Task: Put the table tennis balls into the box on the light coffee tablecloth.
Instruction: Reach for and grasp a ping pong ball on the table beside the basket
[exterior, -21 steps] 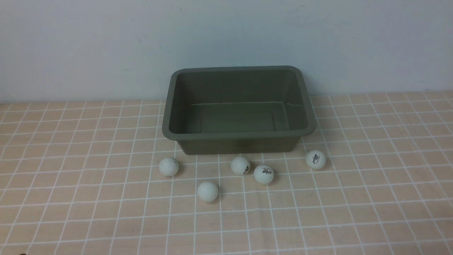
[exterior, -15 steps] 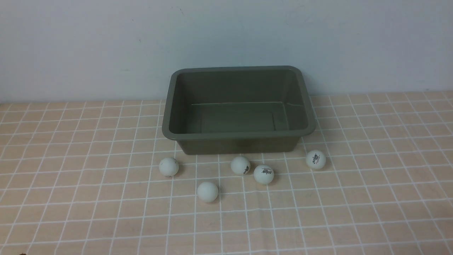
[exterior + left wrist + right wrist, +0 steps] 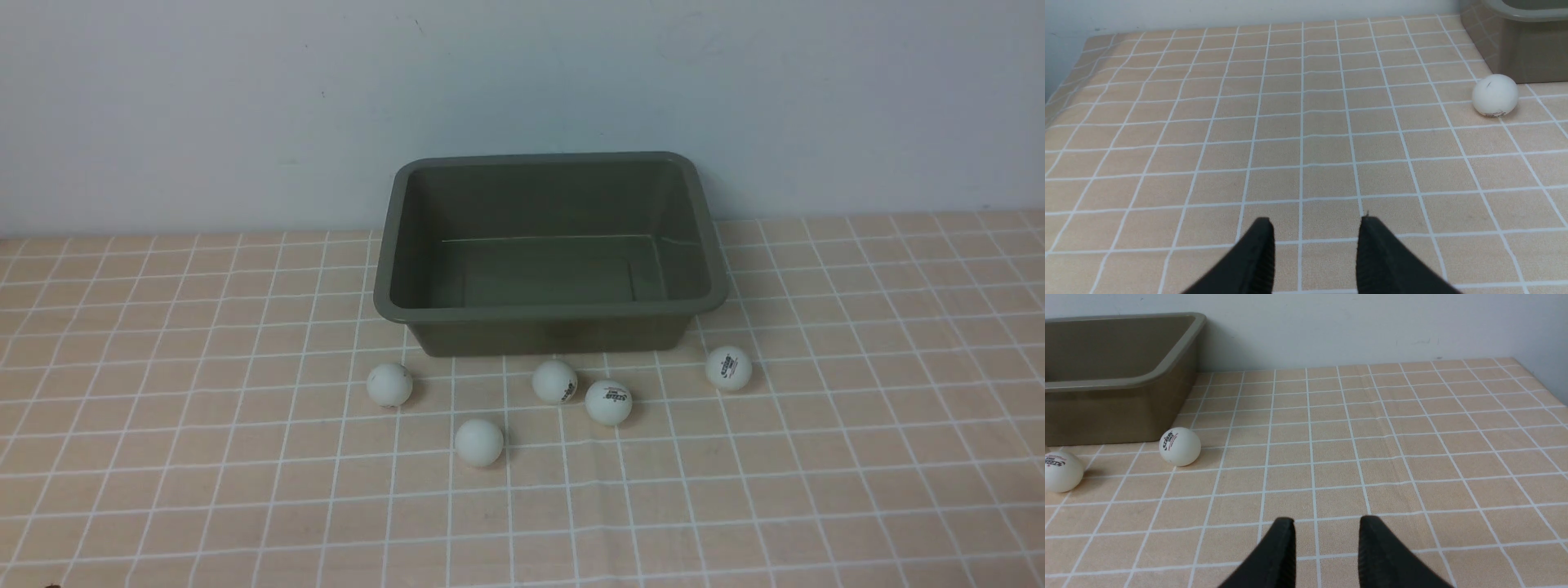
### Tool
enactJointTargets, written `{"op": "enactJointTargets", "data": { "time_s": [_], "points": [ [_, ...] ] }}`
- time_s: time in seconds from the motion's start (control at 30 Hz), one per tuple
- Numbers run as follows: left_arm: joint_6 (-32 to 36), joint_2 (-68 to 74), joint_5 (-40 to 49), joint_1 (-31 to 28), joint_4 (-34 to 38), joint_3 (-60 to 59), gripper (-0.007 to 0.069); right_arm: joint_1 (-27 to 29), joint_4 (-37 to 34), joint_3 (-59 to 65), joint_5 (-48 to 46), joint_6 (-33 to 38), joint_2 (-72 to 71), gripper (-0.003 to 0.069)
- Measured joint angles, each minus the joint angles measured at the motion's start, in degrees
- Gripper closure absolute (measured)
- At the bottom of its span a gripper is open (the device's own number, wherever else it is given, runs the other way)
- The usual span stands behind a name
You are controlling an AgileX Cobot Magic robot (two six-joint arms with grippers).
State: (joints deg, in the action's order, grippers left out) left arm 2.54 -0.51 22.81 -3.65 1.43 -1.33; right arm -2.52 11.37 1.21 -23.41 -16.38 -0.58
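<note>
Table tennis balls [image 3: 555,381], five, small, white, matte: all lie on the light peach-tan tablecloth with a grid of thin white lines [image 3: 816,457], on the near side of the box. None is inside it.

Rectangular olive-grey plastic box with rounded corners and a flared rim [image 3: 547,311]: stands open side up at the far middle of the cloth, against the pale blue-grey wall [image 3: 245,106].

Ball positions, left to right:
- Leftmost ball [image 3: 389,385]: near the box's near-left corner, apart from the box wall.
- Nearest ball [image 3: 478,443]: plain. It is the one furthest out from the box, right of the leftmost ball.
- Middle ball: dark print low on its right side, just in front of the box's near wall.
- Logo ball [image 3: 608,402]: dark logo on top, just beside the middle ball, to its right and slightly nearer. The two do not touch.
- Rightmost ball [image 3: 728,367]: dark logo, by the box's near-right corner, apart from the other balls.

Left claw [image 3: 1315,220]: two black fingers parted by a modest gap, cloth visible between them, nothing held. It sits over bare cloth left of the box.

Right claw [image 3: 1326,519]: fingers parted, gap slightly narrower, nothing held. It sits over bare cloth right of the box, with the rightmost ball and the logo ball off to its left.
</note>
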Motion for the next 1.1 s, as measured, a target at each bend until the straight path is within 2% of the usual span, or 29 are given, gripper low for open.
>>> {"op": "enactJointTargets", "data": {
  "time_s": [0.77,0.93,1.1],
  "points": [
    [0.0,0.0,0.0,0.0,0.0,0.0,0.04,0.0,1.3,0.0,0.1,0.0,0.0,0.045],
    [0.0,0.0,0.0,0.0,0.0,0.0,0.04,0.0,0.9,0.2,1.8,-2.0,0.0,0.045],
    [0.0,0.0,0.0,0.0,0.0,0.0,0.04,0.0,-1.0,-5.8,-1.8,-3.2,0.0,0.045]
  ]
}}
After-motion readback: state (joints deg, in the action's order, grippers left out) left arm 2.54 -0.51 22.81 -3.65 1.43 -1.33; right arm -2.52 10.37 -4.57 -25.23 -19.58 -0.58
